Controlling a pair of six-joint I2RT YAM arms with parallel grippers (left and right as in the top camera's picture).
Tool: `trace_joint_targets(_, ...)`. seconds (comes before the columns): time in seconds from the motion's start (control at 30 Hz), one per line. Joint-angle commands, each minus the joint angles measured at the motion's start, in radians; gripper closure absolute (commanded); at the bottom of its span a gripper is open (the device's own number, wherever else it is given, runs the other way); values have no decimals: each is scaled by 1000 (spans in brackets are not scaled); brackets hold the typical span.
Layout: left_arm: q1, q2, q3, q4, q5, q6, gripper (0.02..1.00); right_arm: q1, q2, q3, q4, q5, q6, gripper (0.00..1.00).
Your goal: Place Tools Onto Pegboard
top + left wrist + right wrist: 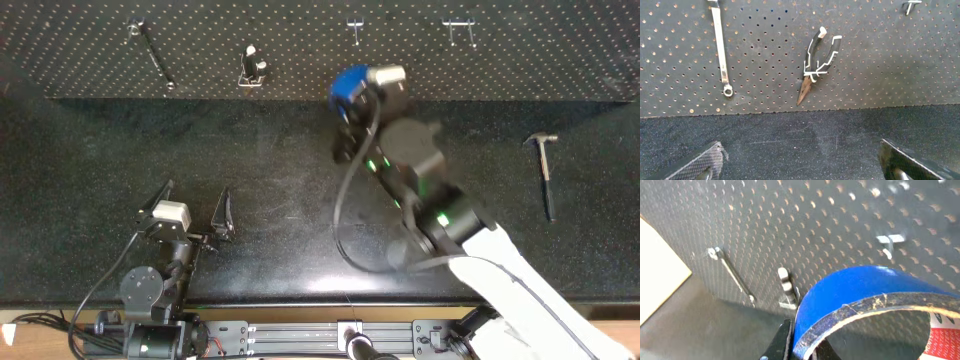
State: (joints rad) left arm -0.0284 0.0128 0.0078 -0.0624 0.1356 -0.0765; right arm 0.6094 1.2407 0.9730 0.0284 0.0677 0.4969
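Observation:
A blue tape roll (350, 84) is held up near the pegboard (300, 45) with my right gripper (364, 102) shut on its rim. In the right wrist view the tape roll (860, 292) looms large over the right gripper (802, 348), with an empty hook (890, 241) beyond it. A wrench (151, 55) and pliers (253, 68) hang on the board at the left. A hammer (545, 172) lies on the table at the right. My left gripper (195, 215) stands open low over the table, facing the hanging pliers (817, 62) and wrench (720, 47).
Two empty hooks (355, 30) (460, 32) stick out of the pegboard's upper right part. The black tabletop (270, 190) is bare between the arms. A cable loops beside the right arm (345, 240).

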Motion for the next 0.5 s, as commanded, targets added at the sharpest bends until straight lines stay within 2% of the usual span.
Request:
trace_joint_targets(0.03,-5,-9,-2,-5,7,-5,25,7,209,177,77,33,49,923)
trace_joint_targets(0.13,-5,-9,-2,-5,7,-5,25,7,298,232,121,135,71,923)
trace_joint_targets(0.27,-5,-9,-2,-5,7,-5,25,6,307,234,119,210,108,925)
trace_joint_targets(0.33,-5,-9,-2,-5,7,-5,25,14,306,238,115,206,136,925)
trace_joint_targets(0.4,-5,-9,-2,-5,7,-5,23,38,288,254,106,119,137,925)
trace_joint_targets(0.43,-5,-9,-2,-5,7,-5,25,43,277,256,99,114,153,925)
trace_joint_targets(0.5,-5,-9,-2,-5,7,-5,25,51,226,256,22,115,245,925)
